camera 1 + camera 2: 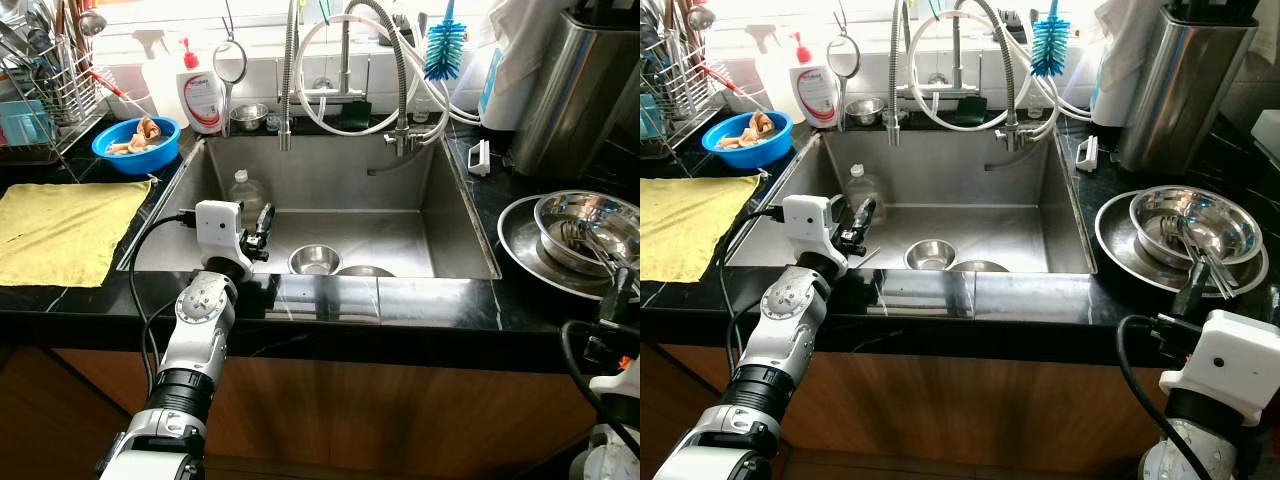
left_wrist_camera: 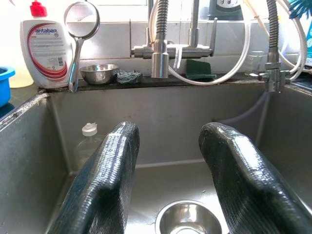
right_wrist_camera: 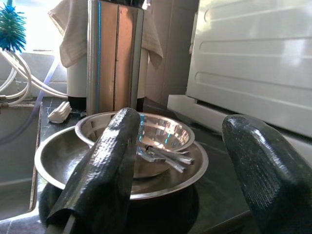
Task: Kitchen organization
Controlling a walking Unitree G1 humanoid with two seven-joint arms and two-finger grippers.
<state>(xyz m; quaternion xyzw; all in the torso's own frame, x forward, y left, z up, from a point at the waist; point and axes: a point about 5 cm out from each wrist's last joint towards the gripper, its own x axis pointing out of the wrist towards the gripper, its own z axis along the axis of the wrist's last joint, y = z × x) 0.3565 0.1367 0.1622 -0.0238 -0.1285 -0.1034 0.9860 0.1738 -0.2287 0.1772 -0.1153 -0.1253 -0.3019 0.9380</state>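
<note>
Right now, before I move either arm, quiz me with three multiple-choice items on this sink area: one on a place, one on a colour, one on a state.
1. Where is the clear plastic bottle?
A. Inside the sink
B. On the yellow cloth
C. In the dish rack

2. What colour is the bowl left of the sink?
A. Red
B. Blue
C. White

3. How is the left pincer?
A. Shut on a bowl
B. Open, holding nothing
C. Shut on the bottle

Answers: 1 A, the bottle stands against the sink's left wall. 2 B, the plastic bowl on the counter is blue. 3 B, the left wrist view shows its fingers apart above the sink with nothing between them.
</note>
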